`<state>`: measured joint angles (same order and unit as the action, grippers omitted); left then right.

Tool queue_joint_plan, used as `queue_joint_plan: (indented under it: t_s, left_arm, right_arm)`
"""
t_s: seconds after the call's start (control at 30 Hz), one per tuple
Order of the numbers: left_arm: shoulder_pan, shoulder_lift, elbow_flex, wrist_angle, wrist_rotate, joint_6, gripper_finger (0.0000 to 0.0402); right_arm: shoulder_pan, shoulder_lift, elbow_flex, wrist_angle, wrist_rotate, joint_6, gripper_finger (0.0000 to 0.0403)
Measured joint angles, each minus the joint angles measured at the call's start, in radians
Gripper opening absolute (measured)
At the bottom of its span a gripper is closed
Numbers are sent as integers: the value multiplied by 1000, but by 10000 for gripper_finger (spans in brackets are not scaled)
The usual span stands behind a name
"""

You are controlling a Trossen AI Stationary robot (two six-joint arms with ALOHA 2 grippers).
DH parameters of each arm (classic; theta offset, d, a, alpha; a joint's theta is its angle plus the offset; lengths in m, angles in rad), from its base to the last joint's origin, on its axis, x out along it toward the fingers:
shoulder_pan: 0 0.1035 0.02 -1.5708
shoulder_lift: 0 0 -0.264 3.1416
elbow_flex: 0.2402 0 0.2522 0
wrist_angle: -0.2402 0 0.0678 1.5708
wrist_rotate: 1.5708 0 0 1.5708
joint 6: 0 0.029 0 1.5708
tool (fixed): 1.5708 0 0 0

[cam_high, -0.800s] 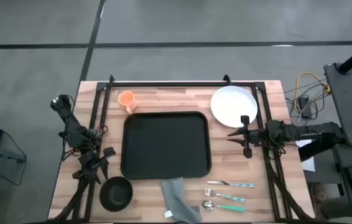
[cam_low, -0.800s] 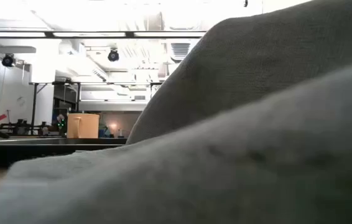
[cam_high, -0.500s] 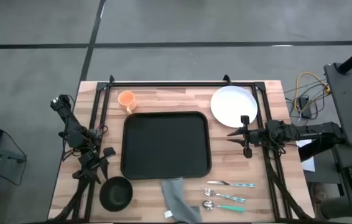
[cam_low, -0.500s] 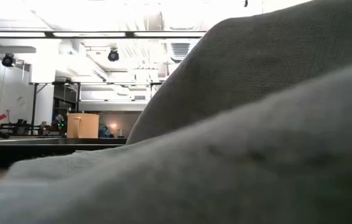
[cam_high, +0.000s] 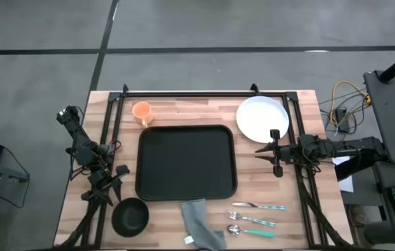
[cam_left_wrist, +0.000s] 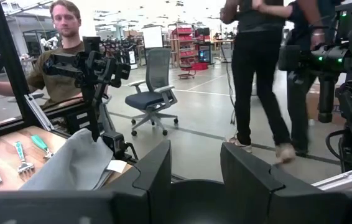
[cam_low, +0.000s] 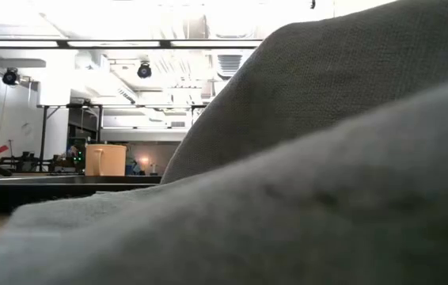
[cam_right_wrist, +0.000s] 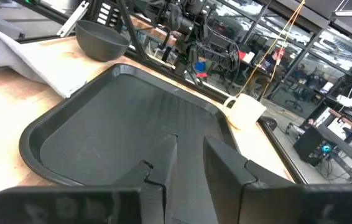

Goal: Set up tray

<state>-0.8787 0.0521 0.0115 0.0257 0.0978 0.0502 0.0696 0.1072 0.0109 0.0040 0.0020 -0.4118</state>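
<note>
One tray (cam_high: 185,162), bare; grey cloth (cam_low: 327,158) blocks my low view; my left gripper (cam_left_wrist: 193,163) part open; my right gripper (cam_right_wrist: 189,158) narrow, both empty.

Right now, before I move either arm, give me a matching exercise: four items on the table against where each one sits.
Items:
1. orange cup
2. white plate
3. black bowl
4. grey cloth

Places:
A. near-left corner of the tray
B. far-right corner
C. far-left corner
D. near edge, beside the cutlery

Pairs: 1-C, 2-B, 3-A, 4-D
</note>
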Motion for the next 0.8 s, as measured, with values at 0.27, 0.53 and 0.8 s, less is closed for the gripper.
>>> queue_joint_plan:
  t_s: [0.27, 0.53, 0.8]
  left_arm:
    - [0, 0, 0, 0, 0, 0, 121]
    - [0, 0, 0, 0, 0, 0, 121]
    - [0, 0, 0, 0, 0, 0, 121]
  right_arm:
    - [0, 0, 0, 0, 0, 0, 78]
    - [0, 0, 0, 0, 0, 0, 74]
    - [0, 0, 0, 0, 0, 0, 70]
